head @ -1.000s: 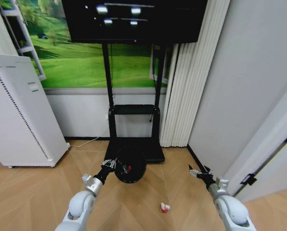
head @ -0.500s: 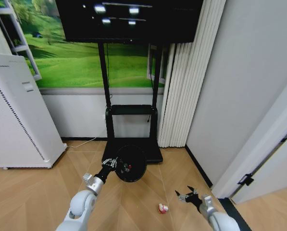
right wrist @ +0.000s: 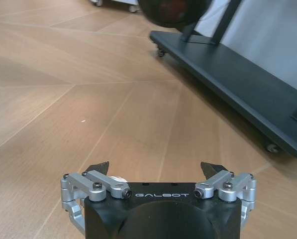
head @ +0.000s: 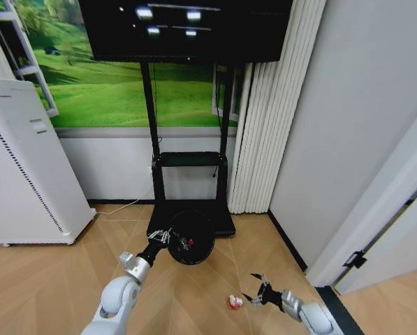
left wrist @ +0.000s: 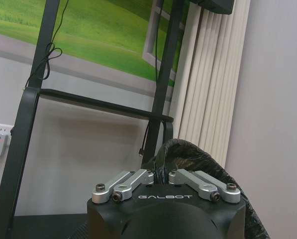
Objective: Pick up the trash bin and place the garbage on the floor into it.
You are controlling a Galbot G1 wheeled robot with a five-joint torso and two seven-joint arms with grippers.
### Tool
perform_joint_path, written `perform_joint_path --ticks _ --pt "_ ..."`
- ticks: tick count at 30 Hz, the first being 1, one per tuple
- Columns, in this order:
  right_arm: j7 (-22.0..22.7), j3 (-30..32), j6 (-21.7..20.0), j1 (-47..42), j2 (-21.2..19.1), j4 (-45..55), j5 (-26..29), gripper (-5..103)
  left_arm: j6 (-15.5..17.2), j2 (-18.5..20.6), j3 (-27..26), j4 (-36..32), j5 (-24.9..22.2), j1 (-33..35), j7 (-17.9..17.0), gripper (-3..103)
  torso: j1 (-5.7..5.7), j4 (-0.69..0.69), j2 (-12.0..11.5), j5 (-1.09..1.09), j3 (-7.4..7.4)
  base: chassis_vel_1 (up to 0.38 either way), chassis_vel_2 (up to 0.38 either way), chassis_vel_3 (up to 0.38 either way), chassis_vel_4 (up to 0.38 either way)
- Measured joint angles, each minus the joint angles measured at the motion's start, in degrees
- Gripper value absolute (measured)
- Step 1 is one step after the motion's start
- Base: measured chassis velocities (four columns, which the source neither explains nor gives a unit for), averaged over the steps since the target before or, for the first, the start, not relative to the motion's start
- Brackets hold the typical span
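Beside red-white scrap (head: 235,301), right pincer (head: 256,296) spread; floor (head: 47,279) open.

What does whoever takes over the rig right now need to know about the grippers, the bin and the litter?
Left gripper: shut on the rim of the trash bin, held off the floor and tipped so its mouth faces the head camera; a red piece already lies inside.
Right gripper: open, low over the floor, right beside the red-white scrap, not yet closed on it.
Done: bin picked up, some garbage in.
Left: grasp the scrap and drop it into the bin.
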Motion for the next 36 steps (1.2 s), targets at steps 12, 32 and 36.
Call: perform_joint_path --ticks 12,32,36 --pt "-1.1 -0.8 4.3 7.4 3.8 -8.4 -15.6 100 -0.8 -0.9 -1.7 -0.8 0.0 2.1 1.0 8 0.00 0.00 0.0 0.00 0.00 0.000 0.000 0.000 0.000" --pt "-1.1 -2.4 10.1 12.4 5.0 -15.8 -25.1 100 -1.0 -1.7 -2.4 -1.5 0.1 3.2 1.1 8 0.00 0.00 0.0 0.01 0.00 0.000 0.000 0.000 0.000" --pt "-1.6 -2.4 10.5 12.5 4.9 -16.3 -25.9 100 -0.8 -1.7 -2.4 -1.5 0.0 3.1 1.0 8 0.00 0.00 0.0 0.01 0.00 0.000 0.000 0.000 0.000"
